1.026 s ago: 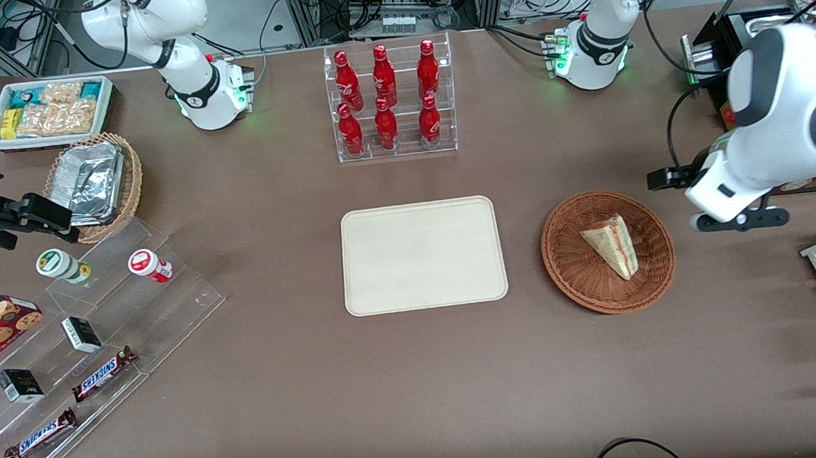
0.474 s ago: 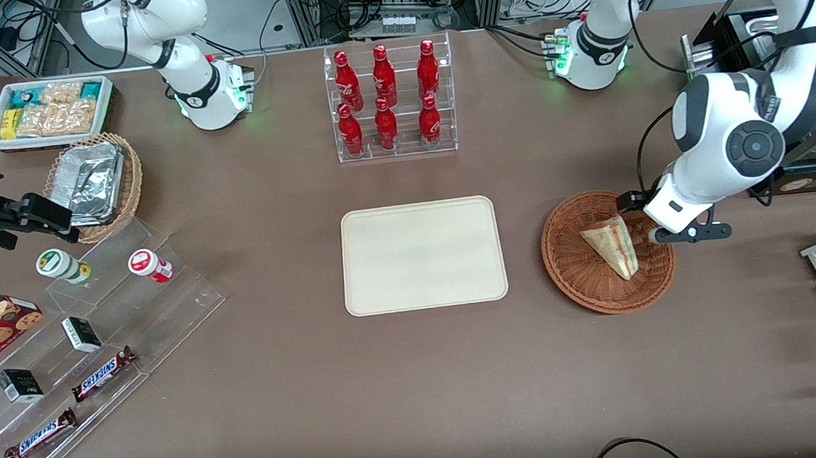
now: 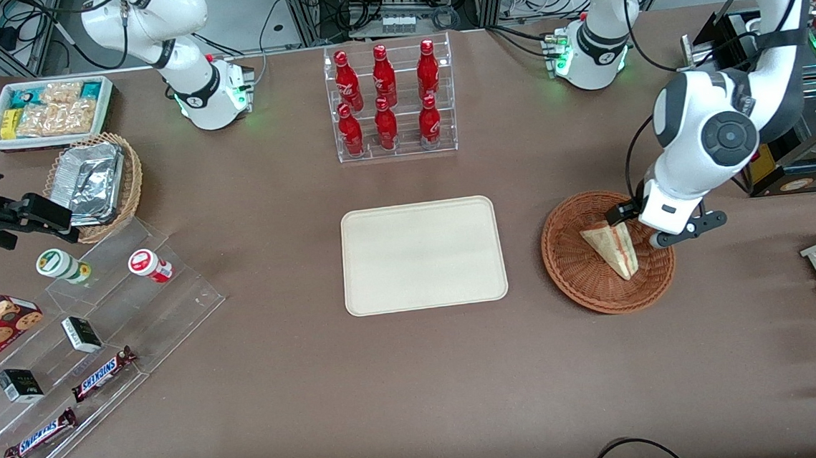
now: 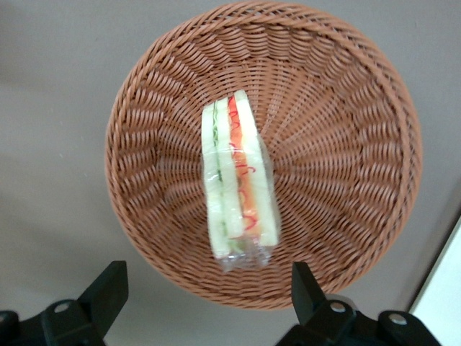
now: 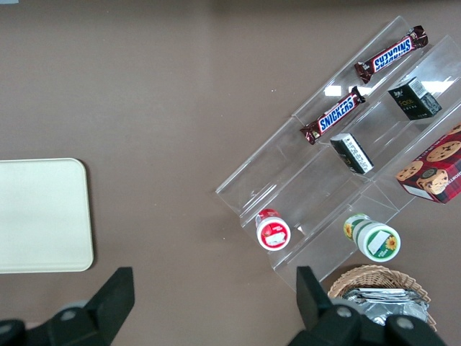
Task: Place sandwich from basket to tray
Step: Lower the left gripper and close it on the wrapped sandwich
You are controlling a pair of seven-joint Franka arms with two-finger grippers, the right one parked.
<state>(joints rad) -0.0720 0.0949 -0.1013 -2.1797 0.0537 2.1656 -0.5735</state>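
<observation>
sandwich: small triangular wedge of pale bread with red and green filling, in clear wrap [image 3: 613,245] [image 4: 236,180]; laid in the round reddish-brown woven wicker basket [image 3: 578,274] [image 4: 338,108], on the half toward the working arm's end of the table. No label is readable on the wrap.

gripper: left arm's gripper [image 3: 636,227] [image 4: 205,303] is held above the basket, over the wide end of the wedge. Fingers [image 4: 108,288] are spread apart, wider than the sandwich; nothing is gripped.

tray: flat cream rectangular tray with rounded corners and low rim [image 3: 423,255] [image 5: 36,216]; seated on the brown table [image 3: 304,380], just beside the basket, apart from it, toward the parked arm's end.

bottles: six red bottles with white script logo [image 3: 386,97], stood in a clear acrylic rack, farther from the front camera than the tray; script too small to be read.

display steps: clear acrylic tiered stand [image 3: 99,337] at the parked arm's end; two brown bars marked "SNICKERS" [image 3: 102,372] [image 5: 338,114] are read on it.
</observation>
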